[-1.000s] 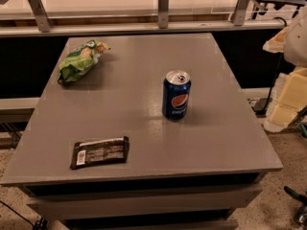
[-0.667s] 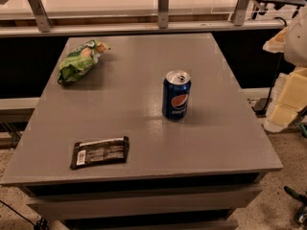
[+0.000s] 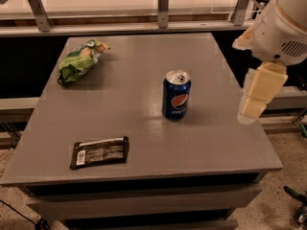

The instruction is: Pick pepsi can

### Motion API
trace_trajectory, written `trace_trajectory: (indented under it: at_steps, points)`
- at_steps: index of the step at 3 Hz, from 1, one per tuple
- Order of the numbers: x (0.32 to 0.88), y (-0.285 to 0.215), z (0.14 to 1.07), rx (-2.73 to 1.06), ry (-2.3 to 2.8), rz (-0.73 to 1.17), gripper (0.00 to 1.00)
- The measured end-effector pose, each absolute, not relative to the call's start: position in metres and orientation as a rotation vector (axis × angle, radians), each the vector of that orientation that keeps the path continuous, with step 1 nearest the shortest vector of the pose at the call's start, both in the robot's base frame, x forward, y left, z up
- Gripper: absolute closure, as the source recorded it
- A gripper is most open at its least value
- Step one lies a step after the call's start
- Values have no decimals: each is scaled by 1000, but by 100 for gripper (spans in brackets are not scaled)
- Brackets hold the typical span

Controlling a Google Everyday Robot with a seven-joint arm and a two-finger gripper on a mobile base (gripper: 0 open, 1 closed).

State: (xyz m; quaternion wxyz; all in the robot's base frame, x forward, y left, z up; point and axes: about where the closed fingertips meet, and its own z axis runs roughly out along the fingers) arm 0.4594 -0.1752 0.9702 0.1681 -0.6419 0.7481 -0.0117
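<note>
One pepsi can (image 3: 176,95), a smooth dark blue cylinder with a shiny silver top, stands upright right of the middle of the flat matte grey table (image 3: 129,104). There's one crinkly green snack bag (image 3: 79,61) far left and one flat dark wrapper (image 3: 100,152) with a barcode near left. The cream, blocky gripper (image 3: 252,107) hangs over the table's right edge, well apart from the can; it's open.

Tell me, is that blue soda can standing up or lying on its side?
Upright: the pepsi can stands on its base on the table, silver top up. The gripper hangs to its right, apart from it.
</note>
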Motion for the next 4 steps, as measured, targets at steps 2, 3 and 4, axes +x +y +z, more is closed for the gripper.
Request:
trace_trajectory:
  at_steps: [2,3,4]
  points:
    - [488,-98,951,-1935,1964,177,0]
    - [499,-66,948,-1969,1885,224,0]
    - [508,-51,939,-1977,1849,232,19]
